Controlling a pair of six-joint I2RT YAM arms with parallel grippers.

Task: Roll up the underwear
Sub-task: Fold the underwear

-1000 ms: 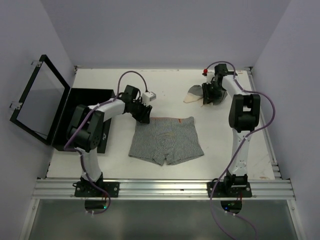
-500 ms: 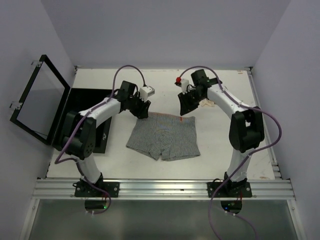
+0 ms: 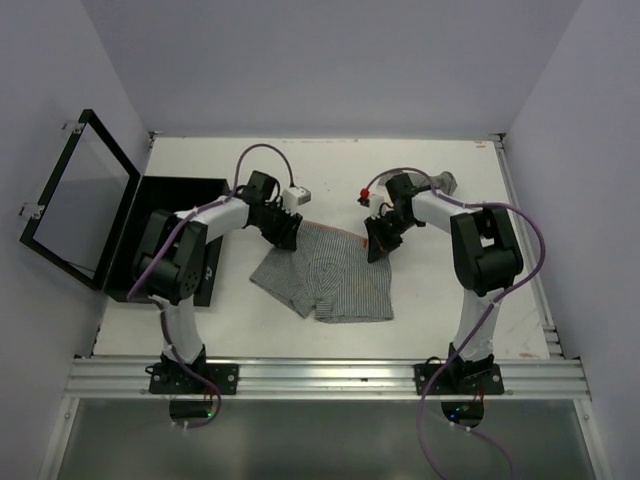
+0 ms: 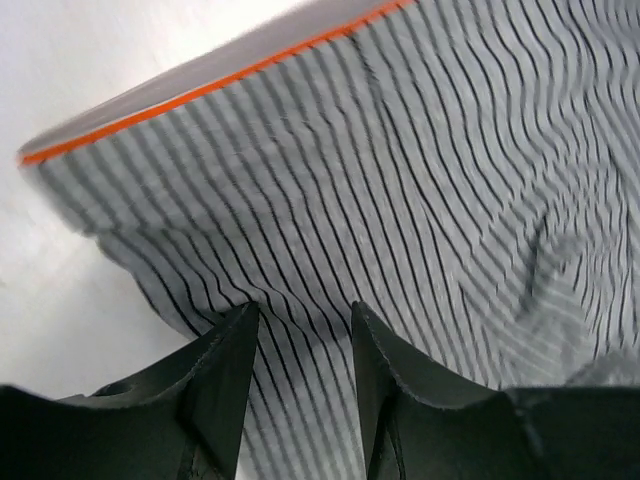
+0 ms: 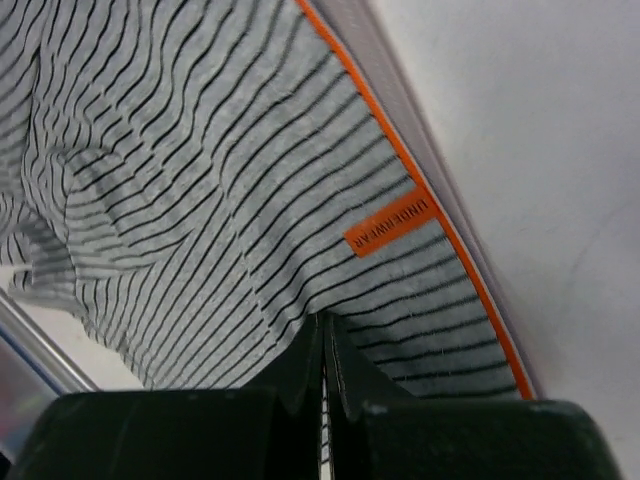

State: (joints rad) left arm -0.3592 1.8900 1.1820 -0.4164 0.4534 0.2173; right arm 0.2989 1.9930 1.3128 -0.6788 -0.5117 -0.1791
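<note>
The grey striped cloth underwear (image 3: 325,280) is lying unrolled mid-desk, the right gripper (image 5: 322,325) shut on the cloth below its waistband, the left gripper (image 4: 302,315) sitting narrowly parted.

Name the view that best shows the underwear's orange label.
Right wrist: the orange label is close and sharp on the underwear. Left wrist shows only orange trim; top external is too far.
</note>
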